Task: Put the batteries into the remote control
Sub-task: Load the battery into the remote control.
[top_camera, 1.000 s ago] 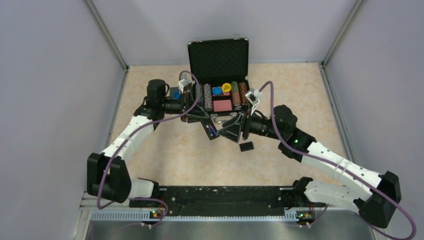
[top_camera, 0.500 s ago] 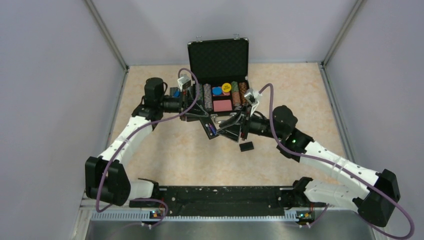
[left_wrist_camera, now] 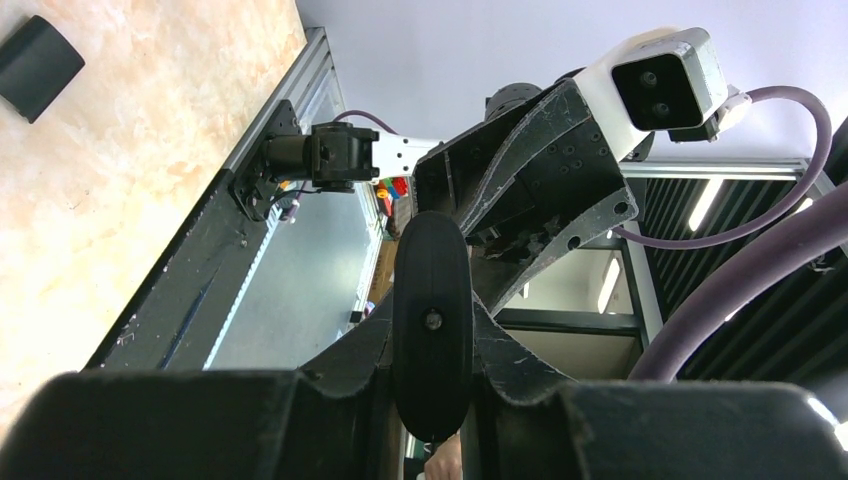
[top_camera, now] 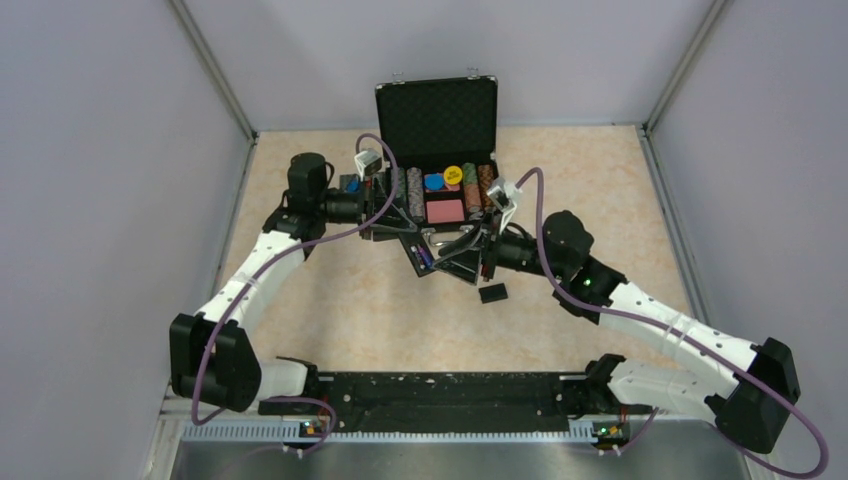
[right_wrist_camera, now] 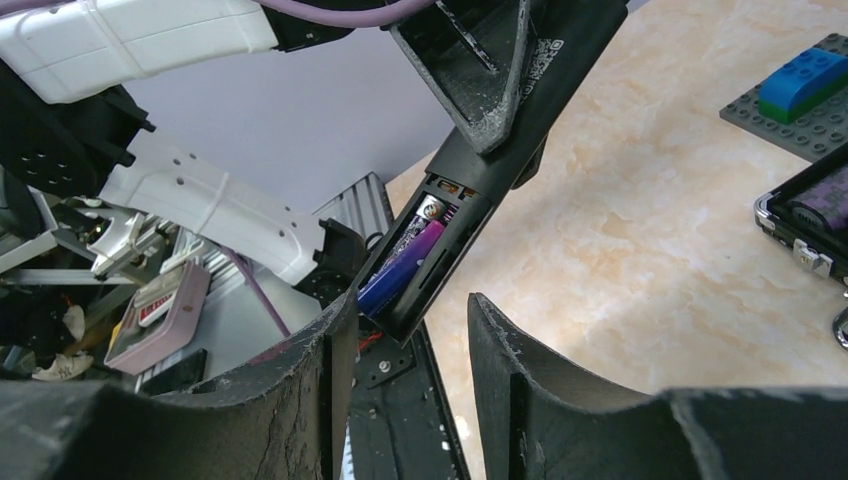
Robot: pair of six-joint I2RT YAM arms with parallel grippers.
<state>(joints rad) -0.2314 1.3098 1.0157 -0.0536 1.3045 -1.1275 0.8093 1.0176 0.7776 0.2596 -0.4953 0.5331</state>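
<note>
Left claw (top_camera: 398, 228) pinches the remote control (right_wrist_camera: 490, 180) in mid-air above the middle of the worktop (top_camera: 350, 300), toward its far edge, with the batteries (right_wrist_camera: 405, 262) lying in its uncovered compartment; the right claw (right_wrist_camera: 408, 305), spread wide either side of the remote's lower end, could nudge and spill them if it closes crookedly.

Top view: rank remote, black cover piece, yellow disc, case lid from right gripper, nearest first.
1. remote control, just left of the right gripper
2. black cover piece, on the table, near side
3. yellow disc, farther back
4. case lid, upright, farthest back
</note>
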